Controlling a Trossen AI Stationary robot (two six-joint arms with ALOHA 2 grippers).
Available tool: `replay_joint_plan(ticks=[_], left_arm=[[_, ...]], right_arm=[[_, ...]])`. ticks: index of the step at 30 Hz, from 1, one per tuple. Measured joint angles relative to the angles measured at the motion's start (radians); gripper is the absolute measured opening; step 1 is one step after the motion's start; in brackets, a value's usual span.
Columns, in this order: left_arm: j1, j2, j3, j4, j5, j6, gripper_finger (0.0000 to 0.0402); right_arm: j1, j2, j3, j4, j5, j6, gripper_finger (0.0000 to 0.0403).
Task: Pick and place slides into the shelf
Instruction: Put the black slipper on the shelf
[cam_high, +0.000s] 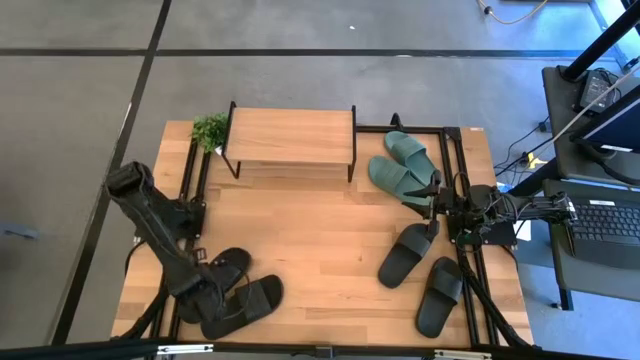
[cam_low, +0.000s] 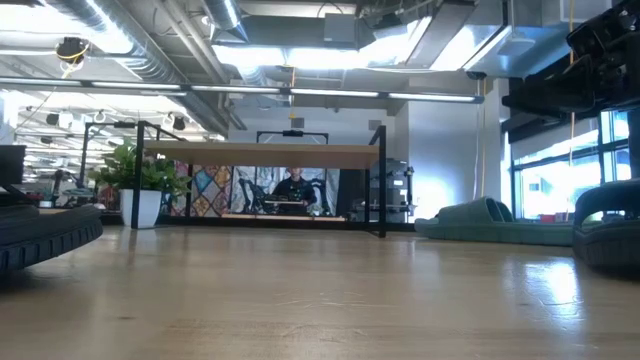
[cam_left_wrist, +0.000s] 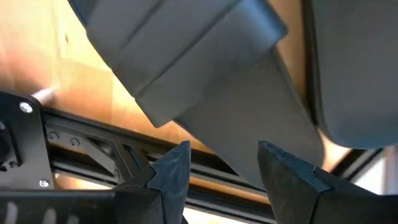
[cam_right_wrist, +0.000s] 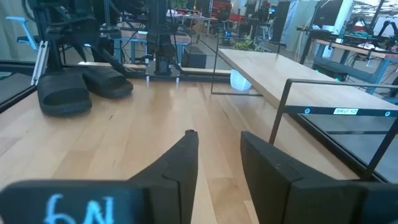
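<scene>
The shelf (cam_high: 290, 135) stands at the table's far edge, its wooden top on a black frame. Two teal slides (cam_high: 405, 165) lie on their soles to its right. Two black slides (cam_high: 408, 255) (cam_high: 440, 295) lie near the right edge, and two more (cam_high: 240, 295) lie at the near left corner. My left gripper (cam_high: 205, 300) (cam_left_wrist: 224, 155) is open and low over that left pair of black slides (cam_left_wrist: 249, 112). My right gripper (cam_high: 440, 205) (cam_right_wrist: 217, 140) is open and empty, level above the table by the teal slides, pointing left. My left gripper has its open fingers (cam_left_wrist: 171, 171) at a black slide's edge (cam_left_wrist: 255, 155), coming from above. I cannot tell whether they touch it. The slide lies on the table.
A small potted plant (cam_high: 210, 128) stands at the shelf's left end. Black frame rails (cam_high: 455, 170) run along the table's left and right sides. Bare wood (cam_high: 320, 230) lies between the two groups of slides. A desk with a keyboard (cam_high: 605, 215) is beyond the right edge.
</scene>
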Motion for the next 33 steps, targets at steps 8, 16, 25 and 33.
replay_joint_plan(ticks=[8,16,25,33], left_arm=[[-0.025,0.081,0.000,-0.011,-0.171,0.003,0.0178],[-0.044,0.139,0.002,-0.060,-0.197,0.001,0.0168],[-0.045,0.149,-0.001,-0.211,-0.392,-0.050,0.0118],[-0.045,0.149,-0.013,-0.232,-0.497,-0.012,0.0087]], right_arm=[[0.000,0.000,0.000,0.000,0.000,0.008,0.0122],[0.000,0.000,0.000,0.000,0.000,0.005,0.0122],[0.000,0.000,0.000,0.000,0.000,0.008,0.0122],[0.000,0.000,0.000,0.000,0.000,0.006,0.0122]])
